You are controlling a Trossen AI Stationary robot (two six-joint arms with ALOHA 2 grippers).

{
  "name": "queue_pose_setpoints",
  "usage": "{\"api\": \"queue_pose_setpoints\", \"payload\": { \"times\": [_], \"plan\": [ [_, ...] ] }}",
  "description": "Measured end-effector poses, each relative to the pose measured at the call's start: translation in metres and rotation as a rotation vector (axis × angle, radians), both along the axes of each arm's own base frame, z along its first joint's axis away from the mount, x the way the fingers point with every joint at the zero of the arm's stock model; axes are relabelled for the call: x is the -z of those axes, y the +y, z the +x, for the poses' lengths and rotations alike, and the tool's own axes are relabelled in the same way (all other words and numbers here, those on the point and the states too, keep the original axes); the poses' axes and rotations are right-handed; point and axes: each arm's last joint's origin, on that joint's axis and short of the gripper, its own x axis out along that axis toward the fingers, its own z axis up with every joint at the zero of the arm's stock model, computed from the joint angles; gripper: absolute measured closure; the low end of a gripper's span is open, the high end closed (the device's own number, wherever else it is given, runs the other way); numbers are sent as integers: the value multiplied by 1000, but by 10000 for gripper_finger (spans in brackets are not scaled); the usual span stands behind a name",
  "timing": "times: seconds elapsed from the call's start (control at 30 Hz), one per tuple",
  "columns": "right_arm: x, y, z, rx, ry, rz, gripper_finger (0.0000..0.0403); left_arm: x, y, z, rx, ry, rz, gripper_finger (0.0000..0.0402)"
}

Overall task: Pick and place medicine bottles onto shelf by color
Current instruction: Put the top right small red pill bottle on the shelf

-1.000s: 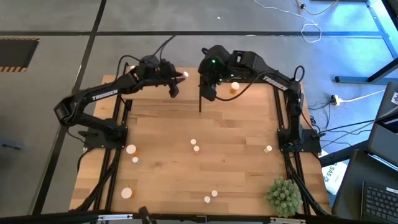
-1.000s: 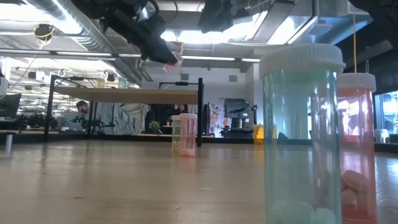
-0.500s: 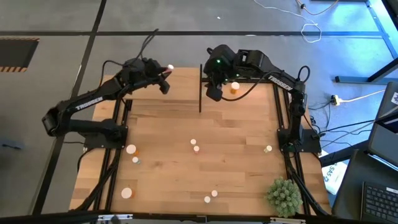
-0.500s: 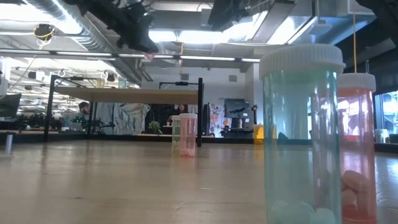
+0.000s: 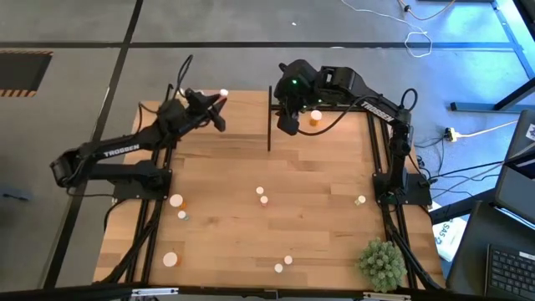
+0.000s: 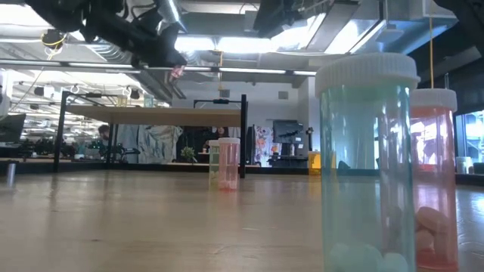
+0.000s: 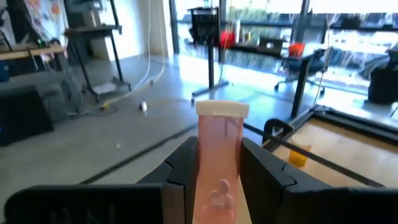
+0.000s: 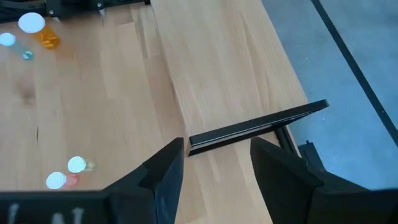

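Bottle (pinkish, white cap) clamped upright betw. left gripper fingers.

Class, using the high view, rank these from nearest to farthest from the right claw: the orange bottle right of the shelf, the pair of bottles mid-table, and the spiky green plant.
1. Orange bottle, just beside the right claw, right of the shelf.
2. Pair of bottles, mid-table.
3. Spiky green plant, at the table's near right corner.

Reddish-pink medicine bottle with cream cap; pale wooden shelf with black posts.
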Motion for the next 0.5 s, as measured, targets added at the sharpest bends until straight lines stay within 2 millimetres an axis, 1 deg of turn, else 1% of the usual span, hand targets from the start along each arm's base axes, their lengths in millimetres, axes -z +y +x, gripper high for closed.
{"api": "queue_pose_setpoints", "payload": {
  "times": [0.17,0.27,0.5],
  "plan": [
    [0,0,1,1,-8,-1,216,14,-5,-1,-53,-24,14,310],
    [-1,0,1,2,-10,-1,216,18,-6,-2,-66,-28,14,310],
    [-2,-1,2,2,-31,-7,216,34,-7,-6,-113,-21,-27,310]
  ]
}}
